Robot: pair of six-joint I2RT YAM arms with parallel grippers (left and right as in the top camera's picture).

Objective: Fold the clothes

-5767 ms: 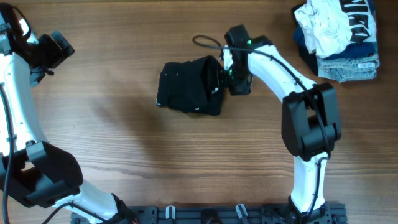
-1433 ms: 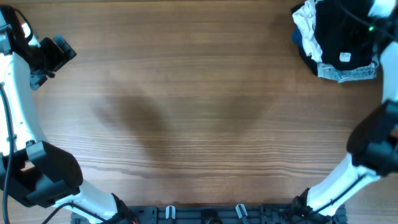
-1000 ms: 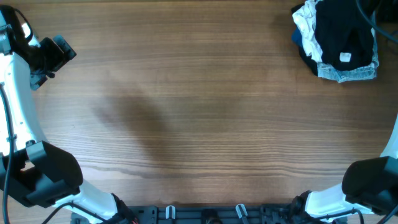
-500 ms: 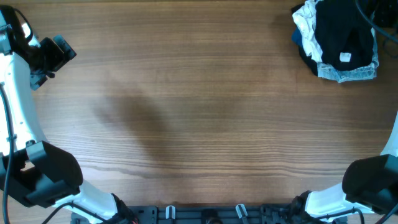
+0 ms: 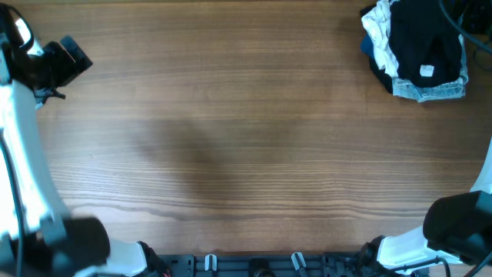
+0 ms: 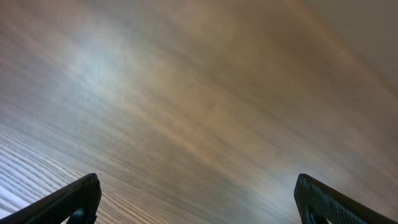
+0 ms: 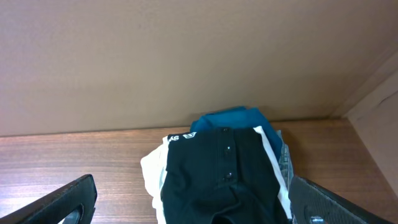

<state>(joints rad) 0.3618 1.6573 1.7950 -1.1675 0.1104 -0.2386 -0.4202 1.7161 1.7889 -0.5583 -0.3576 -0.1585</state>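
Left gripper (image 6: 199, 204) hangs over the wooden table (image 5: 246, 138), jaws spread wide, holding nothing. In the far right corner the black garment (image 5: 423, 35) lies on the heap of other clothes (image 5: 380, 31), white tag (image 5: 427, 71) showing. Right gripper (image 7: 196, 202), jaws wide and empty, hovers clear of it.

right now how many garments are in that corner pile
4 that I can tell: black garment on top, white garment at its left, blue garment under the white, denim garment along the near edge. More may be hidden underneath.
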